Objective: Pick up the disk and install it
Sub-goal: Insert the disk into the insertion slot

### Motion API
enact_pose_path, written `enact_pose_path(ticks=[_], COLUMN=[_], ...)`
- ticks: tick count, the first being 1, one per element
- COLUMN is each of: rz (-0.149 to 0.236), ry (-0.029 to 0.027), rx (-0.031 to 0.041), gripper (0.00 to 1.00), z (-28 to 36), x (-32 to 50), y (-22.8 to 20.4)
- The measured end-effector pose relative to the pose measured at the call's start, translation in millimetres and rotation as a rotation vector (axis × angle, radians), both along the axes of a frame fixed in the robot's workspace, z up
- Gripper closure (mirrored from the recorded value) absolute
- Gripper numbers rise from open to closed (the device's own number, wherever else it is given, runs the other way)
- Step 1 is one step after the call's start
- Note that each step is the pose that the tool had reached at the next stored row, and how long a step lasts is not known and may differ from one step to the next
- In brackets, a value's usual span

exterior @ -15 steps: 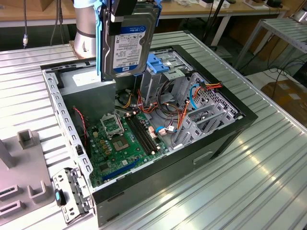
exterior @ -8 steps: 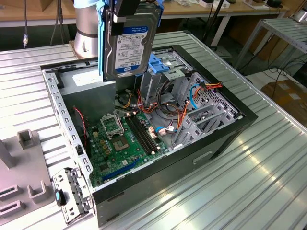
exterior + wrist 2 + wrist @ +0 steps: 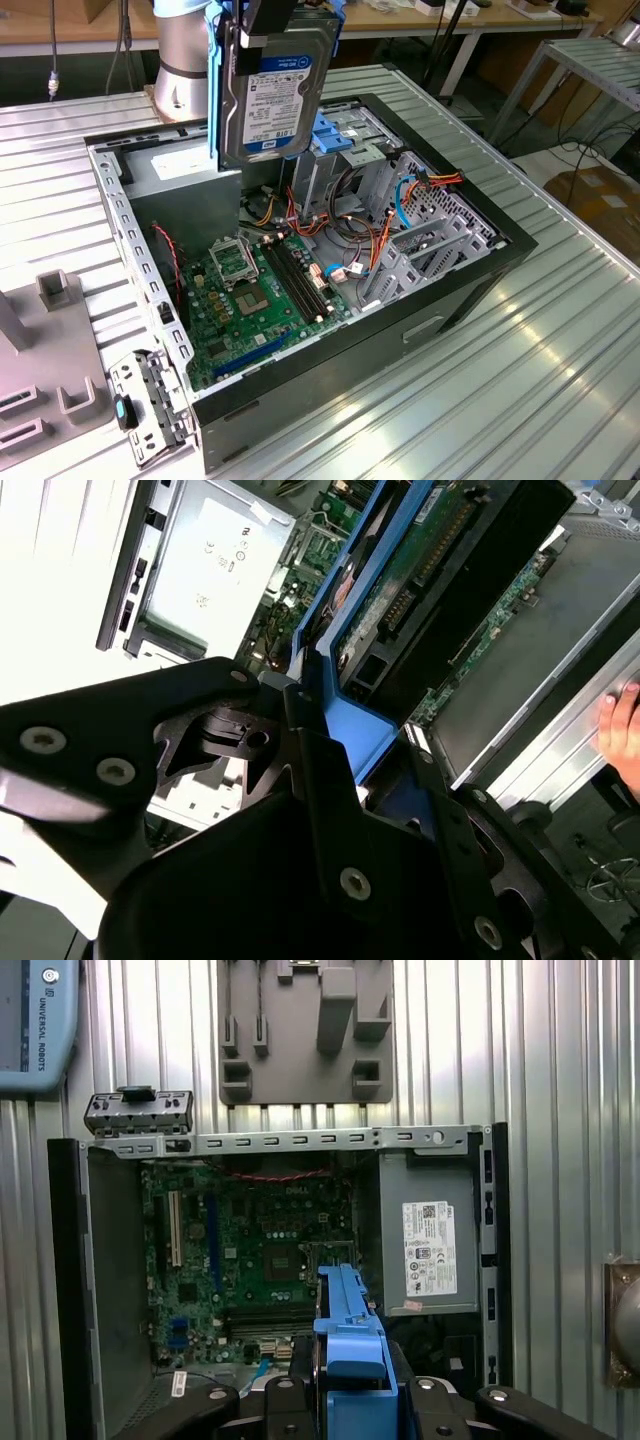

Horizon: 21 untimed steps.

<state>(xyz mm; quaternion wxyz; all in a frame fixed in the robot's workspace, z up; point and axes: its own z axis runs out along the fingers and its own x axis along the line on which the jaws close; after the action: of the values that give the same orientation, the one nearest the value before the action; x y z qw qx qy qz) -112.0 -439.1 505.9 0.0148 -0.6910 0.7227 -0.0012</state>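
Observation:
The disk (image 3: 275,95), a silver hard drive with a blue and white label and blue side rails, hangs upright above the back of the open computer case (image 3: 420,330). My gripper (image 3: 268,22) is shut on its top edge. In the second wrist view the disk (image 3: 420,570) shows its green circuit side, and the black fingers (image 3: 300,750) clamp its blue rail. In the first wrist view the disk's blue rail (image 3: 348,1345) stands edge-on over the motherboard (image 3: 260,1250). The grey drive cage with a blue latch (image 3: 335,135) lies just behind and below the disk.
A grey metal box with a white sticker (image 3: 430,1250) fills one corner of the case. Orange, red and blue cables (image 3: 380,225) run beside the cage. A grey fixture (image 3: 45,370) sits on the ribbed table at the exterior view's left. A hand (image 3: 622,720) rests by the case edge.

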Motion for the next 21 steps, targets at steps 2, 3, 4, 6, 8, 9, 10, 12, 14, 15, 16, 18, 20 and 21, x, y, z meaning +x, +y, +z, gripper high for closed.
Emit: enact_pose_path(ticks=[2,3,4,6,8,9,10,12,14,15,16,18,20,21], rz=[0.0,0.0,0.0,0.0,0.0,0.0,0.0,0.0,0.0,0.0,0.0,0.0,0.0,0.0], ry=[0.0,0.0,0.0,0.0001,-0.0001,0.0,0.0001,0.0001,0.0,0.0,0.0,0.0001,0.0,0.0], rx=[0.0,-0.0001,0.0,-0.0001,0.0001,-0.0001,-0.0001,-0.0001,0.0001,0.0,-0.0001,-0.0001,0.0,0.0], gripper=[0.63,0.63,0.63,0.63,0.63,0.63,0.63,0.63,0.63,0.63,0.63,0.63,0.63,0.63], z=[0.0,0.0,0.0,0.1,-0.1,0.0,0.0,0.0,-0.1,-0.1,-0.1,0.0,-0.1,-0.1], x=[0.5,0.6,0.8,0.9,1.2,1.4,1.4,1.5,1.7,1.8,1.9,2.1,2.3,2.4], y=[-0.3,-0.6,-1.0,-1.8,-3.2,-3.5,-3.7,-4.5,-5.2,-5.6,-6.0,-6.8,-7.5,-7.9])
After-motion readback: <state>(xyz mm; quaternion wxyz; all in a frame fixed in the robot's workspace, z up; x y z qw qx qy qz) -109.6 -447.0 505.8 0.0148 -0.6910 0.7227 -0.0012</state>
